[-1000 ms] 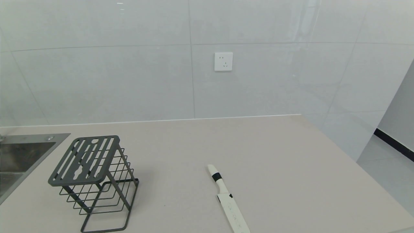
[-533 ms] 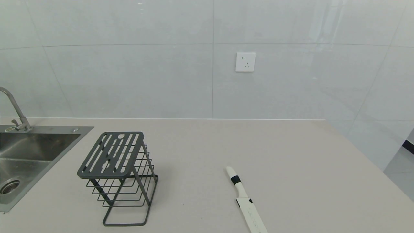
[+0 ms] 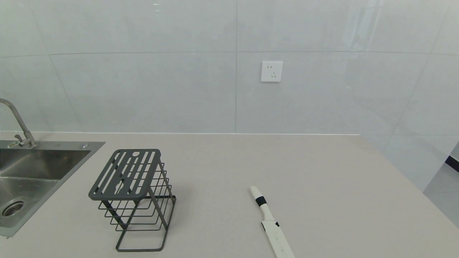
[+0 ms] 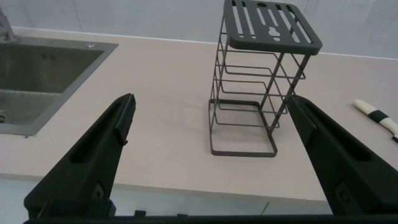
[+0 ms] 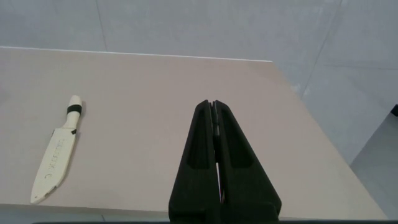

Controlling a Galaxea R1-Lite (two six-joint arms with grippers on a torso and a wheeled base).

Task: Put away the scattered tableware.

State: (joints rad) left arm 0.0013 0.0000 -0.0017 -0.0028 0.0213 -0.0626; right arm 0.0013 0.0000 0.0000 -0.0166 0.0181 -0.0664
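Note:
A white knife [image 3: 269,223] with a black band on its handle lies flat on the beige counter [image 3: 322,179], near the front edge right of centre; the knife [image 5: 57,151] also shows in the right wrist view. A dark wire knife rack [image 3: 133,195] with a slotted top stands to the knife's left; the rack [image 4: 261,68] stands ahead of my left gripper. My left gripper [image 4: 211,155] is open wide, off the counter's front edge, with nothing between its fingers [image 4: 93,162]. My right gripper [image 5: 215,118] is shut and empty, near the counter's front edge, to the right of the knife.
A steel sink [image 3: 32,172] with a tap [image 3: 18,123] is set into the counter at the far left. The counter ends at a corner on the right [image 3: 358,135], with floor beyond. A tiled wall with a socket [image 3: 271,71] stands behind.
The head camera swung left during the first half second, bringing the sink and tap into view, then tilted slightly. The knife and rack have not moved on the counter.

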